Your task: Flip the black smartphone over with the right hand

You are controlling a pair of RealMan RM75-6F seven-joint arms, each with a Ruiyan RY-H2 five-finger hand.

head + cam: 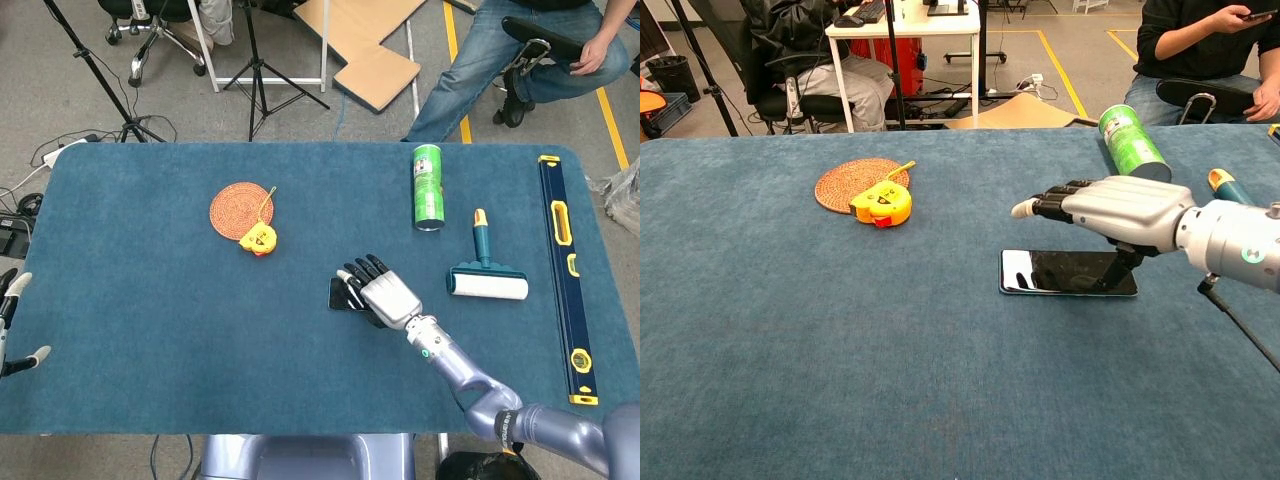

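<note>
Phone [1068, 272] lies flat on the blue table [150, 330], just right of centre in the head view, long axis across the frame, glossy face up and catching glare at its left end. Right hand [1118, 210] hovers over it, palm down, fingers [1050, 204] spread and reaching toward frame left; it holds nothing. The thumb comes down toward the phone's near right part in the chest view; contact cannot be told. Left hand [10, 325] sits at the far left edge of the head view, fingers apart, empty, well away from the work. Judgement on handling: a thin, rigid slab, light, with smooth glass that offers little friction and a low profile hugging the cloth, so there is almost no edge to get under. The cloth should keep it from skating off. Best hold is probably on the long edges, thumb on the near one and fingers on the far one, pinching across the narrow width, then lifting one edge and rolling it over; alternatively press one long edge down to tip the other up. Pressing on the flat face alone would likely just slide or pin it. Glass is fragile, so it should be lowered after the turn, not dropped. The roller [487, 283], can [428, 187] and tape measure [258, 238] all lie well apart from the phone.
</note>
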